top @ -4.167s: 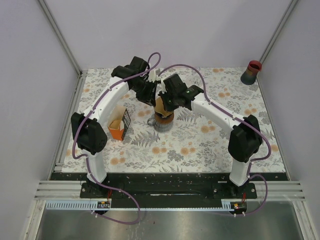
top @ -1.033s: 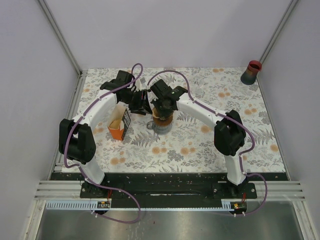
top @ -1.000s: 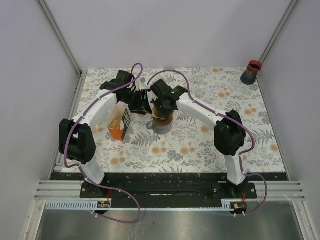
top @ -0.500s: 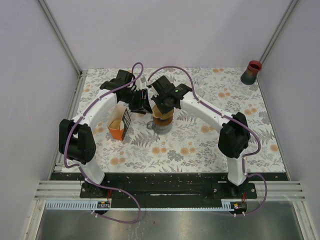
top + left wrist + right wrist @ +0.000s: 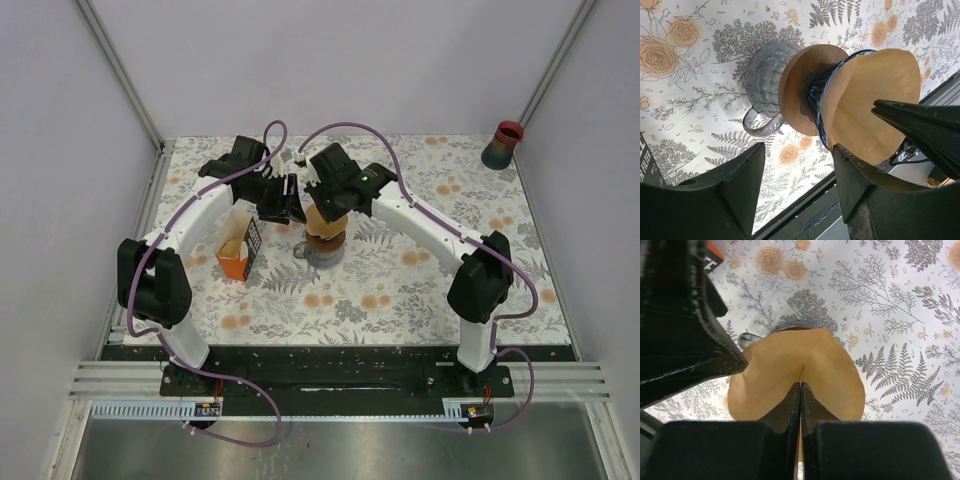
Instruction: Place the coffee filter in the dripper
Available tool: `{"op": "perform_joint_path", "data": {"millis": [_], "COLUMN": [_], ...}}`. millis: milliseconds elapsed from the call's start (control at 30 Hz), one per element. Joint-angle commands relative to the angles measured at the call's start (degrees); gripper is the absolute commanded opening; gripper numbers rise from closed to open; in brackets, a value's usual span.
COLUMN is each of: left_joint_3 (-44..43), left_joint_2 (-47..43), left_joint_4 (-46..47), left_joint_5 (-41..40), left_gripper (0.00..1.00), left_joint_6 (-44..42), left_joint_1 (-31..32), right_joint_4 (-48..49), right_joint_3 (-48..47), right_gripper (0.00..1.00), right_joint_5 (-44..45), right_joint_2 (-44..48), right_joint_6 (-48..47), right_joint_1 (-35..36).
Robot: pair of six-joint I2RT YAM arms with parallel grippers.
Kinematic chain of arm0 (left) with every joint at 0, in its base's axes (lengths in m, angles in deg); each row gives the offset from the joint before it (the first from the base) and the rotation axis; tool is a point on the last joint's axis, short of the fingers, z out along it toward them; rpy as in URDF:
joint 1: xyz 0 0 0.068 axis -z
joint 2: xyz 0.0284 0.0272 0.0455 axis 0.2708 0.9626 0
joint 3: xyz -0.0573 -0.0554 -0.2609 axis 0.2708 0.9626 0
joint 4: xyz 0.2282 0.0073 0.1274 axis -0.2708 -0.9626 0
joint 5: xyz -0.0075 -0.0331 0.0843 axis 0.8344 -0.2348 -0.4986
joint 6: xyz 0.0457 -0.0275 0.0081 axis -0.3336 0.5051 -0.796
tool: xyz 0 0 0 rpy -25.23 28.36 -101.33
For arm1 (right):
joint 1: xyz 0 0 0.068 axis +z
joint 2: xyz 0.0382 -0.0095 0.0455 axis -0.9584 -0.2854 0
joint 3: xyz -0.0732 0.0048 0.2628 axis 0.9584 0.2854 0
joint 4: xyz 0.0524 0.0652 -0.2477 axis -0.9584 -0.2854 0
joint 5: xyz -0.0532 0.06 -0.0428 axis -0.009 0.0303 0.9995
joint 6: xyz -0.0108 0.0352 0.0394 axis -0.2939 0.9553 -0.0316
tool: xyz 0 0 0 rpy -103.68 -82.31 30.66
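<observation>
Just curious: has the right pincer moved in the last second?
Yes. The right pincer, shut but not gripping the paper filter, has risen a little over the dripper.

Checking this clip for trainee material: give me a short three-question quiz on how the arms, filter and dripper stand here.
1. True or false: the right gripper is shut.
2. In the top view, what stands left of the dripper? A kettle; B orange box; C spoon.
3. Fill in: the left gripper has its jaws ____.
Key: 1 true; 2 B; 3 open.
</observation>
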Motion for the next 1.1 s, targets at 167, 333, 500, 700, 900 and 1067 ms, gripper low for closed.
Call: {"op": "perform_joint_path", "data": {"millis": [167,333,500,700,900,1067], "left_joint_3": [-5.4,-8.0,-10.8,-12.2,-11.7,-11.1], "left_joint_2": [-2.6,-3.1,-4.0,-3.8,-4.4,-4.6], "left_joint_4": [-0.6,-2.0,-3.3,-5.0,-5.4,-5.4], "left_joint_5": [-1.5,-4.4,-9.2,-11.1,-10.7,-10.7], "left_gripper": [0.66,0.73,0.86,0.89,0.89,0.89], "left_joint_6": [-2.3,-4.7,-7.7,-8.7,-8.6,-9.0], "left_joint_1": [0.2,0.1,-0.4,-3.1,-5.9,-6.3], "right_joint_4": [0.5,1.3,1.3,3.8,14.2,16.1], "right_joint_3": [-3.7,-3.9,-3.9,-2.6,0.1,-4.5], "right_gripper": [0.02,0.39,0.77,0.89,0.87,0.84], "right_joint_5": [-3.4,-2.8,-4.1,-8.9,-22.5,-15.5], "right_joint_2": [8.5,12.2,14.2,13.9,10.4,2.3], "right_joint_6": [-2.4,-1.9,0.7,9.2,21.3,26.2], "right_joint_1": [-3.0,-10.2,-20.8,-37.9,-56.0,-61.3]}}
